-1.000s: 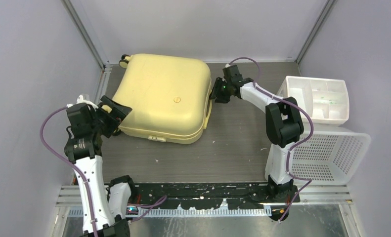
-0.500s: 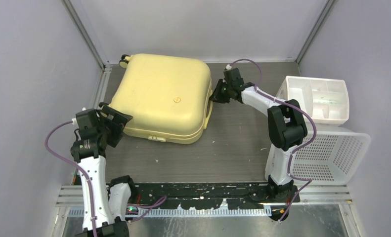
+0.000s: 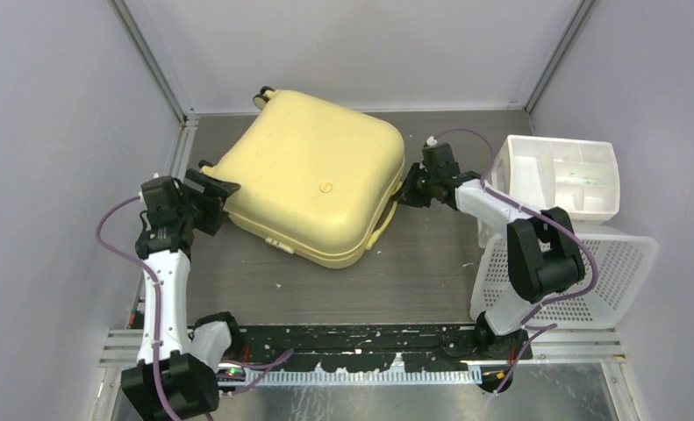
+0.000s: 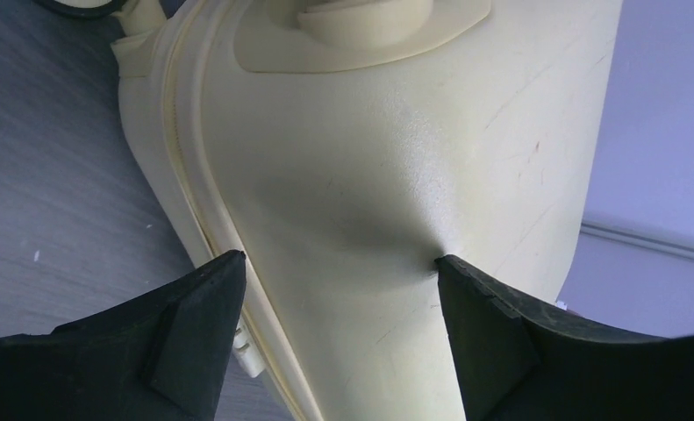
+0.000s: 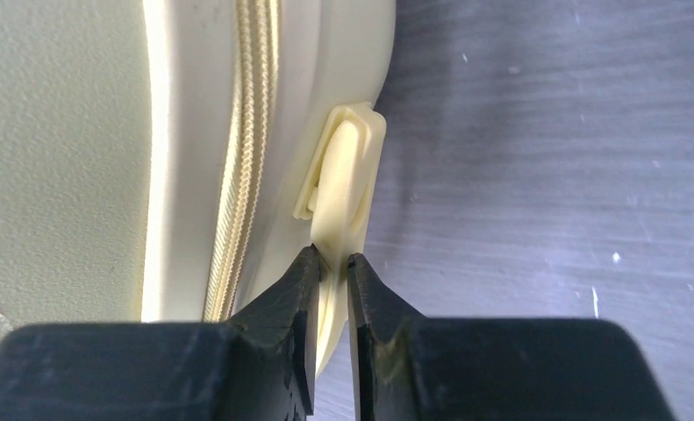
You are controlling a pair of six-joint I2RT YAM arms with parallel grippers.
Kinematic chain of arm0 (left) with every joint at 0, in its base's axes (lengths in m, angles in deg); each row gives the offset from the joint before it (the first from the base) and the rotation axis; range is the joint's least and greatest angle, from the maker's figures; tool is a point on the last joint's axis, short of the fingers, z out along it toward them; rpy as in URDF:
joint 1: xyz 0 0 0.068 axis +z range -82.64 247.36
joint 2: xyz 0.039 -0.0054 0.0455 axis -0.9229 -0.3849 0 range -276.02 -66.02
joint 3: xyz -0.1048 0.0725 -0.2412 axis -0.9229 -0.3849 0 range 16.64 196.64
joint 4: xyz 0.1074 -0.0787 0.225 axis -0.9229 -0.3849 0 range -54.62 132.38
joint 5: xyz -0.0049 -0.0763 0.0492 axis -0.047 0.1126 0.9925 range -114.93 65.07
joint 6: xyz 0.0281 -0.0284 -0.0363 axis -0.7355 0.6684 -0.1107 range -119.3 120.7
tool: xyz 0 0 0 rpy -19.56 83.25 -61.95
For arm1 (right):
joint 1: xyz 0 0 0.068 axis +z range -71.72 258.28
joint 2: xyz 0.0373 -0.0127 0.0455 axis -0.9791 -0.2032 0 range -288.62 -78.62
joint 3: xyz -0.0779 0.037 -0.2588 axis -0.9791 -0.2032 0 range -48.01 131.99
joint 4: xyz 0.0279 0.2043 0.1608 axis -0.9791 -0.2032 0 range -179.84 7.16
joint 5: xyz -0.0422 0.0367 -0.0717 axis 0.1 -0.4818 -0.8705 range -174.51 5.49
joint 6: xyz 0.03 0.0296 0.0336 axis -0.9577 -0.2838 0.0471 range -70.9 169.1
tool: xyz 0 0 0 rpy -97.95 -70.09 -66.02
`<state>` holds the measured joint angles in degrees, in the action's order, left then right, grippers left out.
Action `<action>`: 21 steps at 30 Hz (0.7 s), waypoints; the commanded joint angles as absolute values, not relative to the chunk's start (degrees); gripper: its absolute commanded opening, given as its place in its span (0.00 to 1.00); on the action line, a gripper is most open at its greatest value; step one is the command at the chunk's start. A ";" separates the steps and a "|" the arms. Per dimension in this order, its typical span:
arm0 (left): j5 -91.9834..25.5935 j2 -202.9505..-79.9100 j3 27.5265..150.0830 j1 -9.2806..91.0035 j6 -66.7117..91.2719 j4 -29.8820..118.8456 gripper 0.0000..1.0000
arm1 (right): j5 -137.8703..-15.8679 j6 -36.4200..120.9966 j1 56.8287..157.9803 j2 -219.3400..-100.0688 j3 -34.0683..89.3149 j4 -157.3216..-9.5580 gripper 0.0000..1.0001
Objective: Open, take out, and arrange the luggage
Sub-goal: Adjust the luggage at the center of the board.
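Note:
The pale yellow luggage lies flat and closed on the grey floor, turned at an angle. My right gripper is at its right edge, shut on the luggage's thin side handle; in the right wrist view the gripper pinches the handle beside the zipper. My left gripper is open at the left corner. In the left wrist view it straddles the shell, with the right fingertip touching it. The lining is hidden.
A white divided bin stands at the right, with a white perforated basket in front of it. Grey walls close in at left, back and right. Caster wheels show at the luggage's far corner.
The luggage has swung round and shifted right, its handle side now nearer the bin. My right gripper moved right with the handle. My left gripper followed the left corner.

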<state>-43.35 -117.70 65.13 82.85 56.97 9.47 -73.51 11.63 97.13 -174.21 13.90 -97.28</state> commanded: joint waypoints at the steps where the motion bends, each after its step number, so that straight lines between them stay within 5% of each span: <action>1: -44.24 -124.00 65.35 80.57 57.44 18.37 0.81 | -75.89 12.65 95.41 -166.65 8.48 -101.56 0.18; 4: -43.29 -128.33 66.83 78.71 56.89 20.47 0.80 | -75.95 14.62 95.54 -161.63 8.07 -102.31 0.30; 8: -43.28 -133.26 68.73 77.85 55.45 23.63 0.80 | -77.67 17.64 95.55 -155.47 9.05 -105.20 0.63; 15: -44.27 -136.47 72.88 77.82 49.60 25.38 0.81 | -74.02 28.84 94.68 -149.42 15.77 -112.60 0.75; 19: -48.43 -134.91 73.33 77.83 43.72 26.90 0.82 | -58.90 40.01 93.88 -149.93 22.68 -114.30 0.98; 21: -51.99 -133.50 73.40 77.82 40.23 26.03 0.83 | -55.67 40.12 93.81 -152.49 26.22 -113.34 1.00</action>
<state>-46.67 -135.10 72.12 78.56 49.67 25.62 -67.04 31.85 94.18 -151.31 19.06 -113.54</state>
